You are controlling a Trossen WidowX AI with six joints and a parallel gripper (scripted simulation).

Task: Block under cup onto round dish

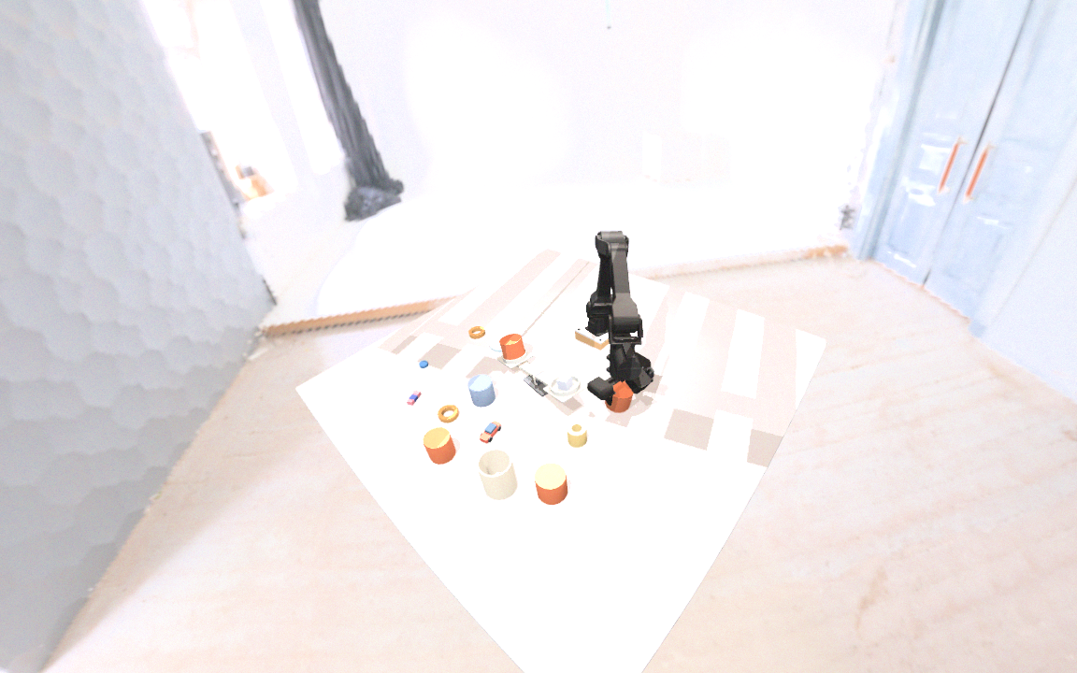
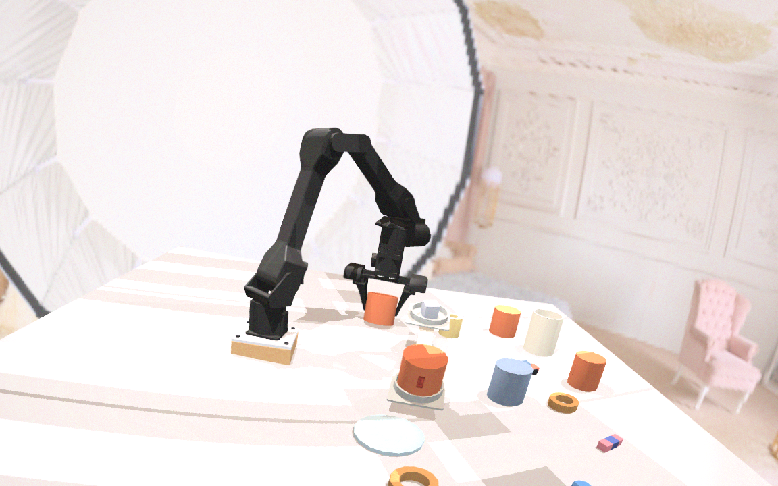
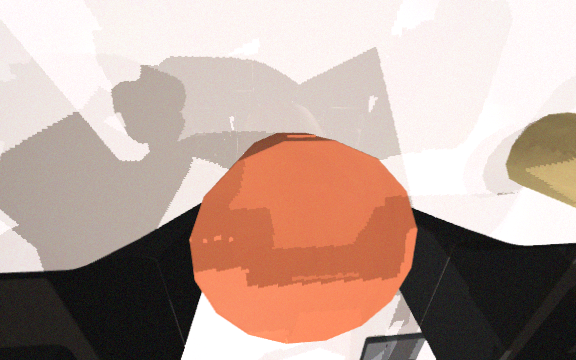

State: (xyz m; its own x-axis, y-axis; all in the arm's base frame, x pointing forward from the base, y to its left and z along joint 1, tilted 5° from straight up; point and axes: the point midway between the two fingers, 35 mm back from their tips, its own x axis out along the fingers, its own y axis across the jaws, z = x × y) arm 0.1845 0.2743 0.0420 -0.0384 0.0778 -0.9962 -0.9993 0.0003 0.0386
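Observation:
My gripper [image 1: 619,390] [image 2: 382,309] [image 3: 293,202] is shut on an orange cup [image 1: 619,400] [image 2: 380,308] [image 3: 308,200], upside down, at or just above the table beside the balance [image 1: 535,385] [image 2: 402,399]. A small pale grey block [image 1: 564,381] [image 2: 429,310] lies uncovered in the balance's raised end pan. The other orange cup [image 1: 512,348] [image 2: 421,370] stands upside down on the lower end. The pale round dish [image 2: 388,435] lies flat on the table beyond that cup, with nothing on it. In the wrist view the held cup fills the space between the fingers.
A yellow cylinder [image 1: 577,436] [image 2: 453,327] [image 3: 558,140] stands near the balance's raised end. A blue cup [image 1: 482,393] [image 2: 507,383], a cream cup [image 1: 497,477] [image 2: 542,333], two more orange cups [image 1: 440,449] [image 1: 552,487], a toy car [image 1: 490,432], rings and an eraser [image 2: 609,443] lie around.

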